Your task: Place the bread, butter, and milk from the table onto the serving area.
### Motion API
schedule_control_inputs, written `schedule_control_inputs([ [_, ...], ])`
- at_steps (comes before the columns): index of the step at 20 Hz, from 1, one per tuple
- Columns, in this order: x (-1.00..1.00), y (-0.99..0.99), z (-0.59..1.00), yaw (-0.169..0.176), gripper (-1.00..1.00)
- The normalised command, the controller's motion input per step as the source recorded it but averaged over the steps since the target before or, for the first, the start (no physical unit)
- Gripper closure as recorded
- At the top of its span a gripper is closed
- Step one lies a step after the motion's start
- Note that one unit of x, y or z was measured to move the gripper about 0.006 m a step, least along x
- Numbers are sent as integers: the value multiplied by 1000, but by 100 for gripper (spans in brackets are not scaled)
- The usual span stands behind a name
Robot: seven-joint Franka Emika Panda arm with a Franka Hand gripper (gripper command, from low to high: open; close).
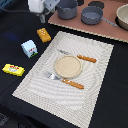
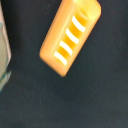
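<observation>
— Dark tabletop (image 1: 10, 35) everywhere. Working across from the exterior view's left of the placemat (image 1: 100, 75), what do you see?

— First the butter (image 1: 13, 69), off the mat's near corner. Then the milk (image 1: 29, 48), just beside the mat's edge. Then the bread (image 1: 43, 34), near the mat's far corner. All three lie on the table, none on the mat. On the mat sit a plate (image 1: 67, 65), a fork (image 1: 65, 80) and a knife (image 1: 77, 56). Beyond it, a brown board (image 1: 107, 28) carries grey pots (image 1: 92, 15).

— And the wrist view?

— Only the bread (image 2: 71, 36), close up, pale stripes on top, its long axis running diagonally. A pale edge at one side is cut off; I can't name it.

— How does the loaf lie against the mat?

— In the exterior view, its long axis runs across the direction of the mat's nearest edge.

— The gripper (image 1: 44, 7)?

— Above the bread, blurred, partly cropped. Whether its fingers are spread or closed, I can't tell.
</observation>
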Motion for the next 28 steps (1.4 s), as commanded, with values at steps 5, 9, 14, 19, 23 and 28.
schedule_control_inputs([
  [5, -174, -115, -727, -113, -100],
  [9, -181, 0, -559, -116, -100],
  [14, -197, 131, -192, -118, -100],
  [19, -270, 123, -168, -114, -100],
  [23, -427, 59, -324, -63, -100],
  [28, -537, 165, -303, -5, -100],
])
